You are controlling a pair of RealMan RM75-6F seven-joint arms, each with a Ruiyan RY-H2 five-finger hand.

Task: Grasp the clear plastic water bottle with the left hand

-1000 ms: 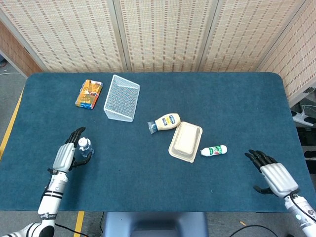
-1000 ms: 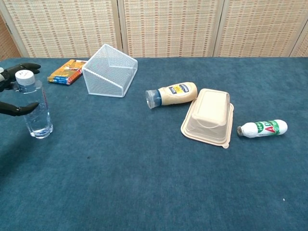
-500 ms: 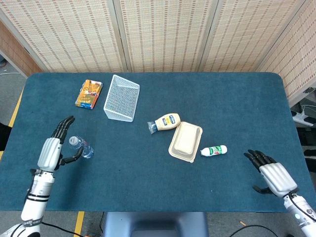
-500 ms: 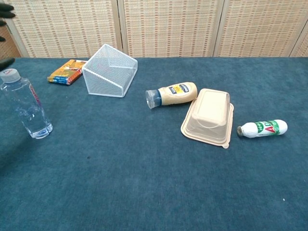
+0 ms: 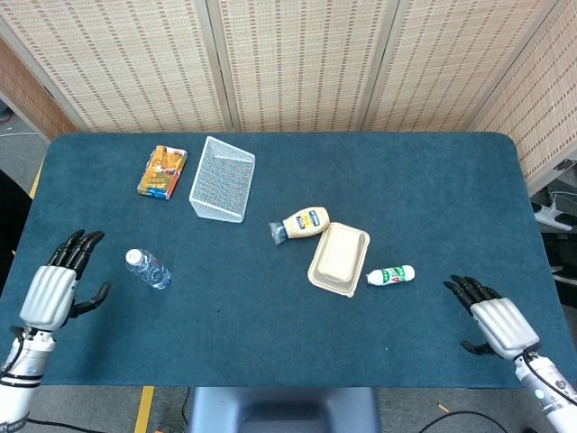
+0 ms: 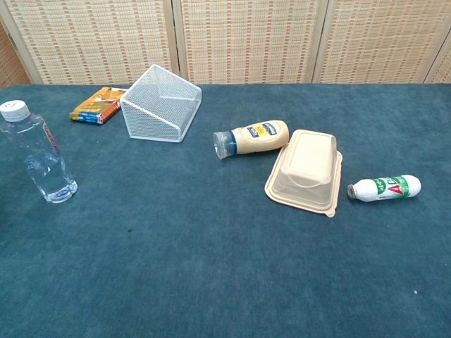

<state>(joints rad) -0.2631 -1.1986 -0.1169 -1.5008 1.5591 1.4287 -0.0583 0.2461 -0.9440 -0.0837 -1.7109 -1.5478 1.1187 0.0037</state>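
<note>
The clear plastic water bottle [image 5: 148,269] with a white cap stands upright on the blue table at the left; the chest view shows the bottle [image 6: 36,156] near the left edge. My left hand [image 5: 56,290] hovers to the left of it, apart from it, fingers spread and holding nothing. My right hand [image 5: 492,322] rests open near the table's front right corner. Neither hand shows in the chest view.
A white wire basket [image 5: 222,179] lies tipped beside an orange snack pack [image 5: 162,170] at the back left. A mayonnaise bottle [image 5: 302,223], a beige clamshell box [image 5: 339,259] and a small white bottle [image 5: 391,275] lie mid-table.
My left hand has let go of the water bottle and drawn back to the left, leaving the chest view. The bottle tilted slightly and still stands. The right hand has barely moved.
</note>
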